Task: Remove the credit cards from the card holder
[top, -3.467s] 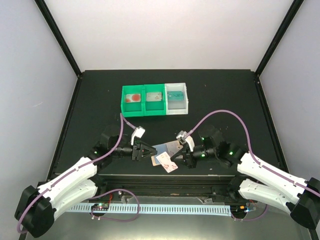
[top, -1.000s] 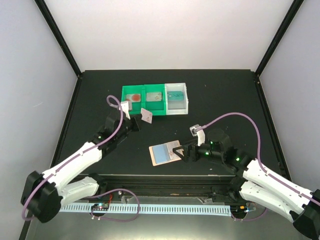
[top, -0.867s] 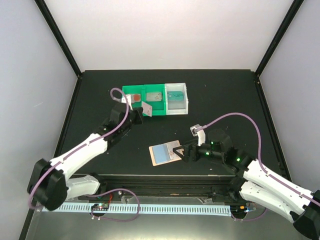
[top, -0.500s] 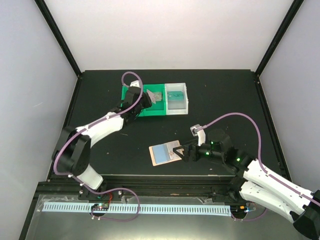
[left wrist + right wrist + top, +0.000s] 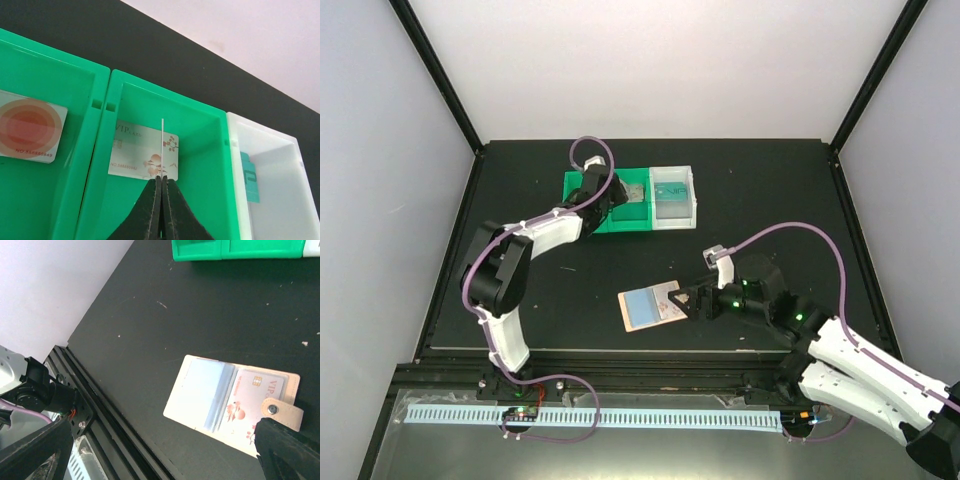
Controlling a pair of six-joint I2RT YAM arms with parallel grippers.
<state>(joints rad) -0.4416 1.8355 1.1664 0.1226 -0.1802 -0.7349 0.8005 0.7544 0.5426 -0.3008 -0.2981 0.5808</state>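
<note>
1. Only the left wrist view shows the left jaws clamped on the held card (image 5: 162, 142). It stands edge-on over the middle green bin (image 5: 210, 165), where a loose card (image 5: 144, 157) lies flat.
2. The right jaws stand wide apart just beside the open card holder (image 5: 650, 306), near the desk's (image 5: 770, 200) front edge.
3. The right wrist view adds a tucked card (image 5: 257, 395) in the holder's pocket.

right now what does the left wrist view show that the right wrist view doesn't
Only the left wrist: the bin insides, with a red-circle card in the left green compartment, a VIP card lying in the middle one, a teal card in the white bin, and the left end effector shut on a thin card held edge-on over the middle compartment. Only the right wrist: the open card holder on the table, with a pocketed card beside its snap tab. Both: the green bin and the black table.
</note>
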